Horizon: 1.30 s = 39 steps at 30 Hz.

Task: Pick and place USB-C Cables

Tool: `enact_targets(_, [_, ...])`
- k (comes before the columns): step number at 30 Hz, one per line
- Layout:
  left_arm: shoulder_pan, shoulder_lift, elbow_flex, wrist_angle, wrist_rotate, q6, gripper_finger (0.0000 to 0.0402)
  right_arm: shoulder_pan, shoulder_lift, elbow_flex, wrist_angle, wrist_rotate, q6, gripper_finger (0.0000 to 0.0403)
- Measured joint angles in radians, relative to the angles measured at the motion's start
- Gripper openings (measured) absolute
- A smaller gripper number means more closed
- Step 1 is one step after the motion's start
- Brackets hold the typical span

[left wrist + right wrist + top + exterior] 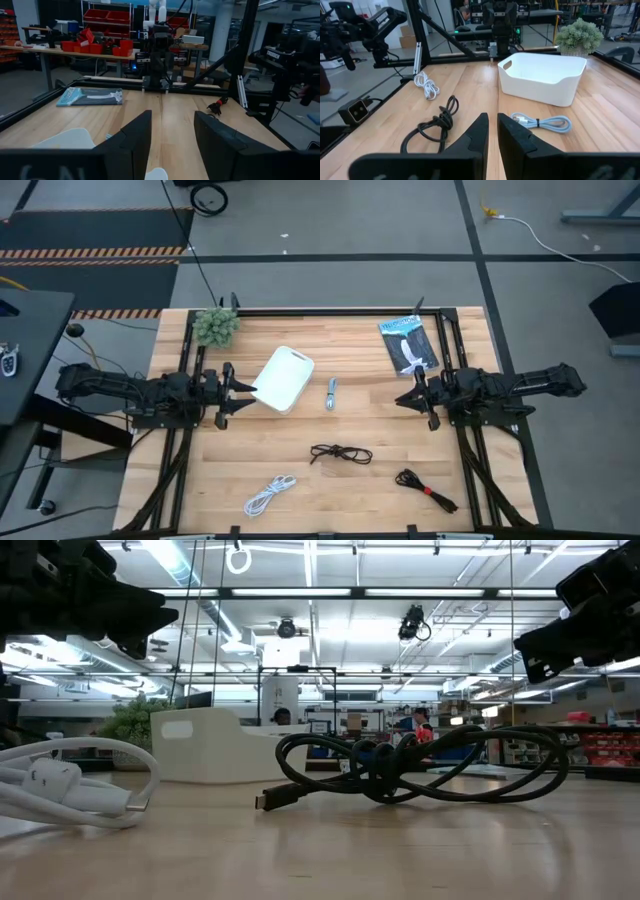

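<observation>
Left arm still, right arm moving, nothing picked yet
Left pincer [232, 390]: just left of the white tray [283, 379], fingers apart, fairly wide, empty
Right pincer [418, 394]: well right of the tray, just below the blue-and-white packet [408, 343]; fingers nearly closed with a thin gap, empty
Loose black cable [341, 453]: on the desk [460, 330], below and right of the tray; long axis runs left-right, plug end sticking out leftward
Red-band black cable [426, 487]: farther right and lower from the tray; long axis diagonal, upper-left to lower-right, red band toward the lower-right end
White cable [268, 495]: well below the tray; long axis diagonal, lower-left to upper-right
Grey-blue cable [331, 392]: just right of the tray, coiled, long axis near vertical in the high view
Plant [216, 326]: above-left of the tray
Risk 1: loose black coil is knotted around its own middle; pinching one strand could let the rest trail and drag over the tray rim
Risk 2: thin cables lie flat on the wood; a descent that stops short closes on air, too deep jams fingertips into the desk
Risk 3: left pincer hangs well above the tray; a sideways swing low down could shove the tray
</observation>
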Motion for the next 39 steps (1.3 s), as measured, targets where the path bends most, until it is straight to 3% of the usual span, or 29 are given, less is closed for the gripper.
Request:
enact_targets(12, [0.000, 0.000, 0.000, 0.000, 0.000, 0.000, 0.0156, 0.000, 0.000, 0.000, 0.298, -0.002, 0.002, 0.0045])
enact_targets(18, [0.000, 0.000, 0.000, 0.000, 0.000, 0.000, 0.0156, 0.000, 0.000, 0.000, 0.336, -0.036, 0.073, 0.0045])
enact_targets(26, [0.000, 0.000, 0.000, 0.000, 0.000, 0.000, 0.0156, 0.000, 0.017, 0.000, 0.336, 0.086, 0.256, 0.0045])
enact_targets(32, [0.000, 0.000, 0.000, 0.000, 0.000, 0.000, 0.0156, 0.001, 0.096, 0.000, 0.358, 0.099, 0.303, 0.0045])
enact_targets(39, [0.000, 0.000, 0.000, 0.000, 0.000, 0.000, 0.0156, 0.002, 0.282, 0.000, 0.465, 0.098, 0.341, 0.0045])
